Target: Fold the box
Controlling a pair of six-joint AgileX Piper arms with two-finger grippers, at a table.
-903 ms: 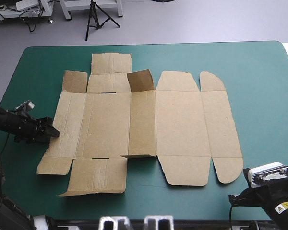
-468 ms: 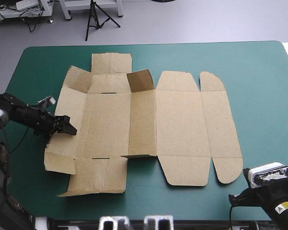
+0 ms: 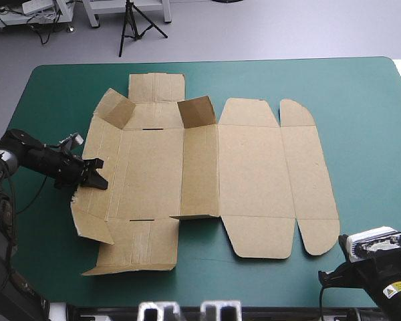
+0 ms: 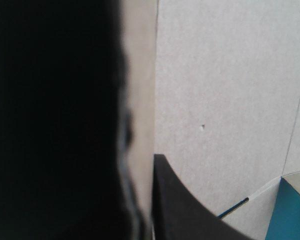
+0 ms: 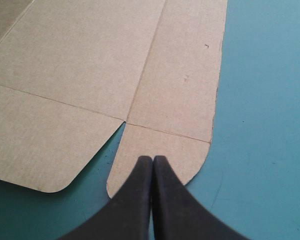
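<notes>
The brown box (image 3: 254, 167) lies as a cut sheet on the teal-green cover (image 3: 367, 114), mostly flat. Its left wall panel (image 3: 93, 150) is tilted up, and the two corner flaps on it lean inward. My left gripper (image 3: 99, 175) is at that panel's edge, shut on it. In the left wrist view the board (image 4: 230, 100) fills the picture and a thin strip of it runs between the two black fingers (image 4: 180, 200). My right gripper (image 5: 152, 160) is shut and holds nothing, its tip just above the rounded corner flap (image 5: 160, 142) at the box's near right.
A small flap (image 3: 197, 110) stands upright at the far edge of the middle panel. The near-left flap (image 3: 137, 244) curls up slightly at its front edge. Bare cover runs along the table's right side and far edge.
My left gripper moved right to the box's left edge and came together on the wall panel. That panel and its corner flaps rose from flat. The right arm stayed still.
</notes>
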